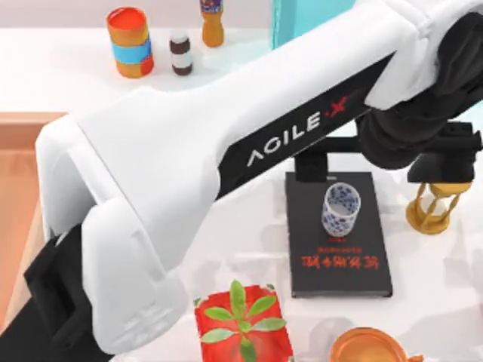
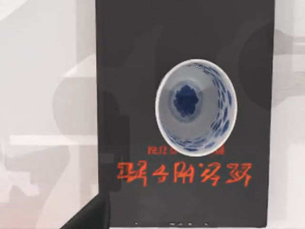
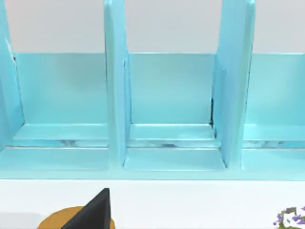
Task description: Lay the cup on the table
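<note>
1. At the near edge of the tabletop (image 1: 249,241) sit a red box-like pot with a green plant growing in it (image 1: 243,324) and, to its right, the rim of a larger orange cup (image 1: 370,347).
2. A black book with red lettering (image 1: 339,264) lies flat to the right of centre, just beyond those two, its lettering toward the near end.
3. The cup (image 1: 340,209), white porcelain with a blue pattern, stands upright on the book's cover, its mouth facing up, resting on the book rather than on the bare tabletop. The left wrist view looks straight down into the cup (image 2: 196,107), showing the blue painting at its bottom and the book (image 2: 133,95) around it.
4. A golden hourglass (image 1: 434,207) stands just to the right of the book, close to the cup but apart from it.
5. The left arm (image 1: 226,151) reaches from the near left diagonally across the table toward the far right, ending above the far end of the book. Its jaws are hidden under the wrist, so I cannot tell how far they are open; a dark finger tip (image 2: 93,214) shows at the edge of the left wrist view, and nothing is seen in its hold.
6. At the far left stand an orange can with a blue band (image 1: 130,41), a small white bottle with a brown band (image 1: 180,53) and an orange bottle (image 1: 212,21).
7. The right wrist view faces a pale blue rack with upright dividers (image 3: 167,109) at the far side; the right arm's jaws cannot be judged.
</note>
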Controlling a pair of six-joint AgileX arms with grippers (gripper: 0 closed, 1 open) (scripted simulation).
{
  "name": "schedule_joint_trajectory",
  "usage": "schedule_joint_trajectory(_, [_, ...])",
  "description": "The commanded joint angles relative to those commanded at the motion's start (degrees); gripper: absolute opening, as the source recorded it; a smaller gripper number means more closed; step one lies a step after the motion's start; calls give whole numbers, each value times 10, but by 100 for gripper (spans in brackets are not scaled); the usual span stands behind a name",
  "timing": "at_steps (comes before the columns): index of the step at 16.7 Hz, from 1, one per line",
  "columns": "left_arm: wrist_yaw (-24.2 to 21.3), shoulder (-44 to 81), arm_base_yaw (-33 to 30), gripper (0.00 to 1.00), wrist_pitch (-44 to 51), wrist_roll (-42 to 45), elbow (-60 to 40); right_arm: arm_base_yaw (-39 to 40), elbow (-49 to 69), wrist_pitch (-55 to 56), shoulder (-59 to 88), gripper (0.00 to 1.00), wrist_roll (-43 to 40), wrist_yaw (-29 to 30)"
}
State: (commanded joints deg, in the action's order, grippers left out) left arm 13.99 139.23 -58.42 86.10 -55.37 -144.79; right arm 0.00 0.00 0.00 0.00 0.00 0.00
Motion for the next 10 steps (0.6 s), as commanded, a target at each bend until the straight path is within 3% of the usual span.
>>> schedule_joint_trajectory(4, [-1, -26, 7, 100, -73, 9, 74, 0, 0, 0, 0, 100, 0, 0])
schedule_joint_trajectory(10, [-5, 31, 26, 100, -214, 27, 174, 0, 0, 0, 0, 100, 0, 0])
